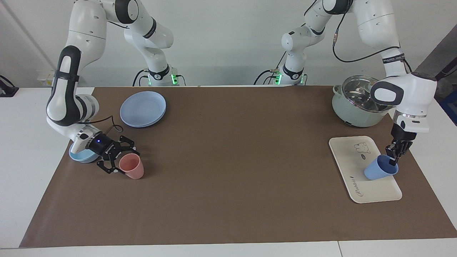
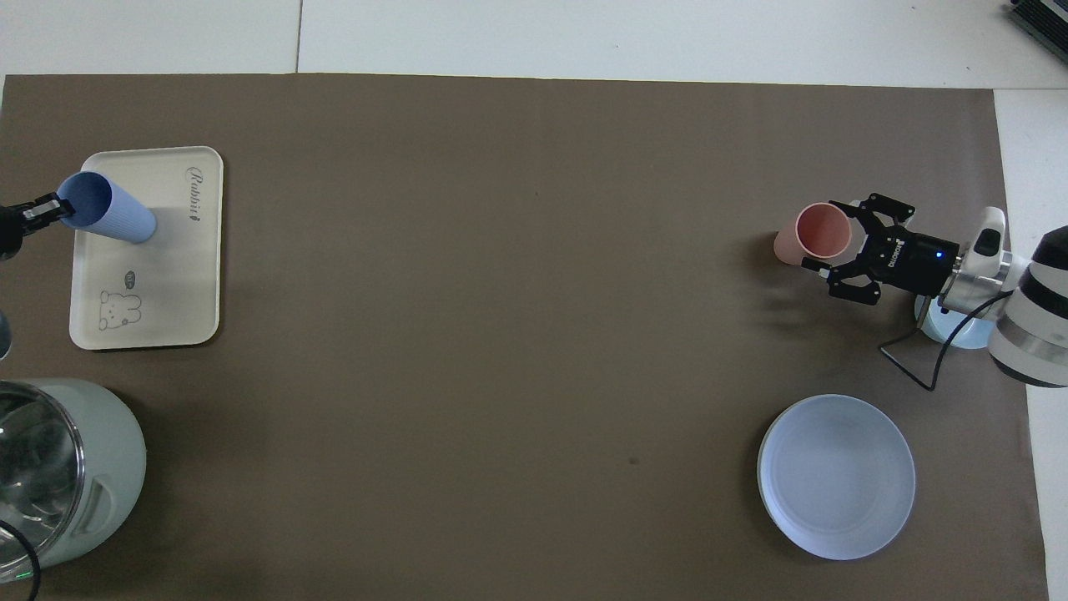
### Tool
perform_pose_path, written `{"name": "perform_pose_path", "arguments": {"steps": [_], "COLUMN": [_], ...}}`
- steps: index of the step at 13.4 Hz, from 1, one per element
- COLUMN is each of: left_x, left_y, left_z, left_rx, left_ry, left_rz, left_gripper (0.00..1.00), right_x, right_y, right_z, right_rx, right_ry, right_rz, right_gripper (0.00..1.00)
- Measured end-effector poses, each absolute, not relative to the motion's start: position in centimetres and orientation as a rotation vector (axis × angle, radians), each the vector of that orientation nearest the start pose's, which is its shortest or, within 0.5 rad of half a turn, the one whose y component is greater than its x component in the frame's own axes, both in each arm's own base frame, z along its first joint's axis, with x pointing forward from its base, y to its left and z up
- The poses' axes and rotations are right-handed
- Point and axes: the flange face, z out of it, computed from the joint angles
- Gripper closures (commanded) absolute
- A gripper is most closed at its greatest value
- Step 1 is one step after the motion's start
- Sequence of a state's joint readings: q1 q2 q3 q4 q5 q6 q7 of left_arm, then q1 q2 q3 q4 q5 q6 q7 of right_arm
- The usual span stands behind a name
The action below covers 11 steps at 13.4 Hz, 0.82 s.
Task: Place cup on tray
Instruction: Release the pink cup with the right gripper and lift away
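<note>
The tray [image 1: 360,185] lies at the left arm's end of the table, and the cup [image 1: 380,169] stands upright on it. The left gripper [image 1: 392,159] is clamped on the cup's rim; overhead, the picture's edge cuts most of it off. The right gripper [image 1: 115,158], fingers spread, brackets the pink tumbler [image 1: 131,166] and hides most of a blue bowl [image 1: 81,156].

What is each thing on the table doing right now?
cup: upright on the tray, rim pinched by the left gripper.
tray: flat on the table.
pink cup: upright, between the right gripper's open fingers.
plate: empty.
pot: glass lid on.
light-blue bowl: partly hidden under the right arm.
</note>
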<state>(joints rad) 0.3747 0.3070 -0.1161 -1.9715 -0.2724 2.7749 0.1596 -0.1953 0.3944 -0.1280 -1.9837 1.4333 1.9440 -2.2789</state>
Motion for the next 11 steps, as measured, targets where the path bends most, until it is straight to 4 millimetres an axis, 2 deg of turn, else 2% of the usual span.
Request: {"name": "perform_pose_path", "arguments": {"steps": [1, 3, 6, 7, 9, 10, 11], "left_x": [62.1, 62.2, 62.3, 62.4, 62.4, 62.5, 62.5], "left_y": [18.1, 18.1, 17.9, 17.8, 17.7, 17.7, 17.8], "left_z": [36.9, 37.0, 37.2, 37.3, 37.4, 37.4, 37.6], "left_rx": [-3.070, -3.067, -3.065, -3.065, -3.063, -3.062, -3.061], "left_ry": [-0.533, -0.532, -0.526, -0.524, -0.522, -0.522, -0.522], "left_rz": [-0.832, -0.839, -0.853, -0.856, -0.862, -0.864, -0.868], "left_gripper": [0.97, 0.91, 0.76, 0.67, 0.59, 0.51, 0.46], "right_x": [59.2, 59.3, 58.5, 57.9, 56.4, 56.0, 55.8], "right_y": [-12.4, -12.2, -12.2, -12.3, -12.4, -12.0, -11.0], "right_z": [28.6, 31.9, 39.4, 42.0, 45.9, 47.3, 48.4], "right_rx": [-1.927, -1.943, -2.046, -2.104, -2.261, -2.344, -2.420], "right_ry": [-1.115, -1.078, -0.978, -0.962, -1.001, -1.021, -1.031], "right_rz": [-1.254, -1.231, -1.064, -0.988, -0.806, -0.731, -0.659], "right_gripper": [0.00, 0.00, 0.00, 0.00, 0.00, 0.00, 0.00]}}
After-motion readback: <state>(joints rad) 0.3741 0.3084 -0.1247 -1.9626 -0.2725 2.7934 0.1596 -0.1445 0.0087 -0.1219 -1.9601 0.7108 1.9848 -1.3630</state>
